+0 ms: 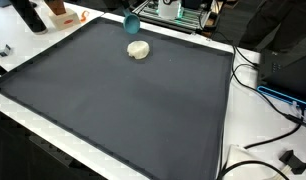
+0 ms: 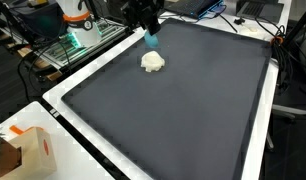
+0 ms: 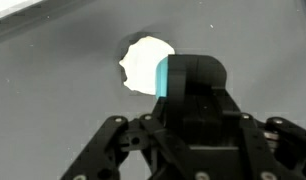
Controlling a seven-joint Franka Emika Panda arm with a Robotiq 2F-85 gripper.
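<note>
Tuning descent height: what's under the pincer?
A white lump on the dark mat, below the teal piece at the pincer tip. In the wrist view the pincer covers the lump's right side; contact cannot be told.

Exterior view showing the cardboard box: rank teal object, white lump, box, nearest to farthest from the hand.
1. Small teal object: in the hand.
2. White rounded lump: just beyond it.
3. Brown cardboard box: far bottom-left corner.

One white lump (image 1: 139, 49), one teal object (image 1: 132, 22)
</note>
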